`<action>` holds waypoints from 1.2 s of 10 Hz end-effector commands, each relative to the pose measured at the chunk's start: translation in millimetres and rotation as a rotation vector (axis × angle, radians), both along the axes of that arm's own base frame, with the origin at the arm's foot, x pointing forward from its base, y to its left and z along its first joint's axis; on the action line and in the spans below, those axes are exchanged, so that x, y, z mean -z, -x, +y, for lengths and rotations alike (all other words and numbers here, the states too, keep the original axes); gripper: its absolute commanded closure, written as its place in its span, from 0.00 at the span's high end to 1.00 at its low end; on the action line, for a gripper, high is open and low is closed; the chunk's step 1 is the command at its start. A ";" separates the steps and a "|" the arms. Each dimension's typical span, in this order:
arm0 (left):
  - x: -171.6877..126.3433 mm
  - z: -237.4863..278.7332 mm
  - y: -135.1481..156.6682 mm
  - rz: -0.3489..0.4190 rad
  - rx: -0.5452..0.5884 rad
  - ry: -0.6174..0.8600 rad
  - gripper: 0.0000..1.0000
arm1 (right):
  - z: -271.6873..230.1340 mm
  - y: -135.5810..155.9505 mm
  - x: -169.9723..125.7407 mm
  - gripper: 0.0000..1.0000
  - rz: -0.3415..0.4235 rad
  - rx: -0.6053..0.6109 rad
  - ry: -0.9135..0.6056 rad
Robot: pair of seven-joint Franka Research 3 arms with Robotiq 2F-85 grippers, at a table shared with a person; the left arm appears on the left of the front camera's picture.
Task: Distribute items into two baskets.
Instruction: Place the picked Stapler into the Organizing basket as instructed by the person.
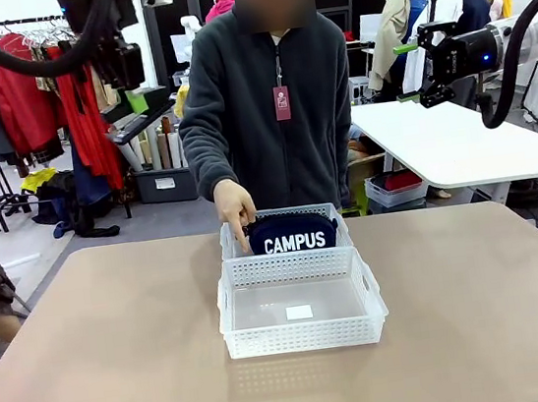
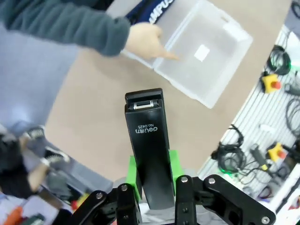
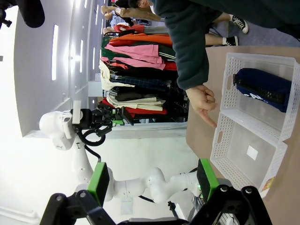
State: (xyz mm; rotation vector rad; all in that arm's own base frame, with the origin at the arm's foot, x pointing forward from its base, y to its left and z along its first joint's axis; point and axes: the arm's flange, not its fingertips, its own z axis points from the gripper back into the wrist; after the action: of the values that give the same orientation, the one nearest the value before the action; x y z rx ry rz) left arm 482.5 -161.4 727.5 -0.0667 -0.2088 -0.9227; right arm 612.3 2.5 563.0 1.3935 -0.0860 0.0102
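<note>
Fingers of the left gripper (image 2: 152, 180), green-padded, are clamped on the black stapler (image 2: 149, 150), held high above the tan worktop (image 2: 93, 122). Fingers of the right gripper (image 3: 152, 180) stand wide apart, grasping nothing, raised at the robot's right (image 1: 430, 66). Two white lattice baskets sit end to end at mid-worktop: the far basket (image 1: 325, 213) contains the navy "CAMPUS" pouch (image 1: 293, 233); the near basket (image 1: 305, 335) holds only a small white label. A person's hand (image 1: 234, 207) points down at the near basket.
</note>
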 end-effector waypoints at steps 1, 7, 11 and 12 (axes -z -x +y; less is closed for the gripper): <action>8.8 -14.6 16.6 -0.155 0.137 0.013 0.00 | 0.7 0.9 -3.4 1.00 -0.001 -0.002 -0.001; -2.2 -54.1 19.9 -0.191 0.236 0.011 0.00 | 0.7 0.9 -3.4 1.00 -0.001 -0.002 -0.001; 2.4 -66.4 24.4 -0.149 0.239 -0.024 0.00 | 0.7 0.9 -3.4 1.00 -0.001 -0.002 -0.001; 12.7 -90.2 32.7 -0.116 0.302 -0.026 0.00 | 0.7 0.9 -3.4 1.00 -0.001 -0.002 -0.001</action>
State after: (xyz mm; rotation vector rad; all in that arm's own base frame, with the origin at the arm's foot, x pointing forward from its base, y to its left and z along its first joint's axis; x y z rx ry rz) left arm 456.9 -233.0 716.4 -0.0257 -0.3380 -1.1937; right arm 612.3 2.6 562.9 1.3934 -0.0858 0.0104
